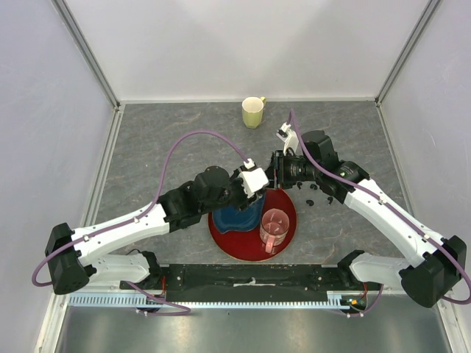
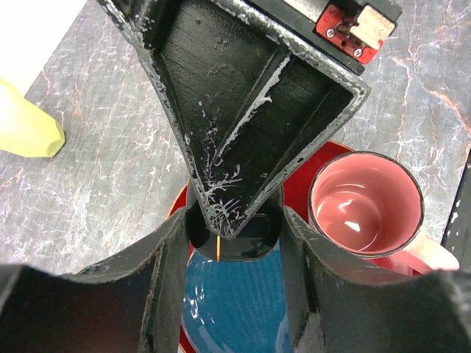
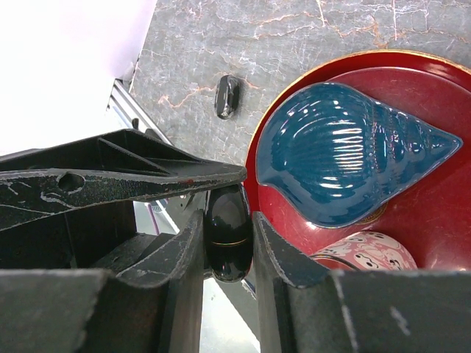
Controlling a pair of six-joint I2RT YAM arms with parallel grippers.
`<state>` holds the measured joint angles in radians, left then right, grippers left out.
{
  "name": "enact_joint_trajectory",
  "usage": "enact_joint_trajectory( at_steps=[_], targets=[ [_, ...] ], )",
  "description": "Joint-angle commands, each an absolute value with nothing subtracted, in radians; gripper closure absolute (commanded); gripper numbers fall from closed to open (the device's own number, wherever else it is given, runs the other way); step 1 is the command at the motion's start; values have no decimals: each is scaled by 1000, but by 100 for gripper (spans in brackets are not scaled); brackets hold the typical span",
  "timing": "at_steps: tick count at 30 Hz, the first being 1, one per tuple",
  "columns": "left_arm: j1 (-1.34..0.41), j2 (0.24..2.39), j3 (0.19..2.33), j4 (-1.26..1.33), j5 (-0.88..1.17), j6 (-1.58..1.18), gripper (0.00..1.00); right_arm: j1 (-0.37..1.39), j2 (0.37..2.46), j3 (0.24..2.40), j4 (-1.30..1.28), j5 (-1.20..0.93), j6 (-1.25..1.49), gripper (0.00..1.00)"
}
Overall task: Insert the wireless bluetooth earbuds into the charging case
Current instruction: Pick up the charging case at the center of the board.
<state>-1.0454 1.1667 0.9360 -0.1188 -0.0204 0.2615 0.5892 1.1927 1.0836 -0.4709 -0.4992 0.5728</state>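
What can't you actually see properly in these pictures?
1. Left wrist view: the black case sits mostly behind the other arm's finger; open or shut, unclear.
2. Top view: the meeting arms hide that case.
3. Top view: black specks beside the red plate are too small to identify.

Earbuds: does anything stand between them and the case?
Yes. The case looks shut, with its seam closed, so its own lid is in the way. The left gripper and right gripper both clamp it. The earbuds lie loose on the table beside the plate.
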Motion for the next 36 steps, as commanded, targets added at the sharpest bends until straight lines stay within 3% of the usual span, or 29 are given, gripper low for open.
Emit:
enact_joint_trajectory(
  at_steps=[1,5,6,11,25,28,29,36],
  targets=[
    [-1055,1132,962,-17,-49,268,66,591,1187,1120,-462,-462,580,99],
    [-1055,1103,933,-5,-64,262,56,591,1175,1118,-445,-445,600,100],
    [-1055,1095,927,-3,-66,262,37,591,1174,1115,-440,-439,603,100],
    [-1055,1057,888,44,-78,255,16,589,1161,1101,-396,-414,644,100],
    [-1054,818,674,216,-201,226,8,539,1160,1104,-293,-426,726,100],
    [-1051,755,597,306,-227,213,5,489,1157,1094,-261,-501,744,100],
    [-1049,714,577,334,-230,206,0,474,1152,1089,-247,-532,752,100],
    [-1022,635,476,575,-195,155,0,347,1126,1023,-30,-810,908,100]
  ],
)
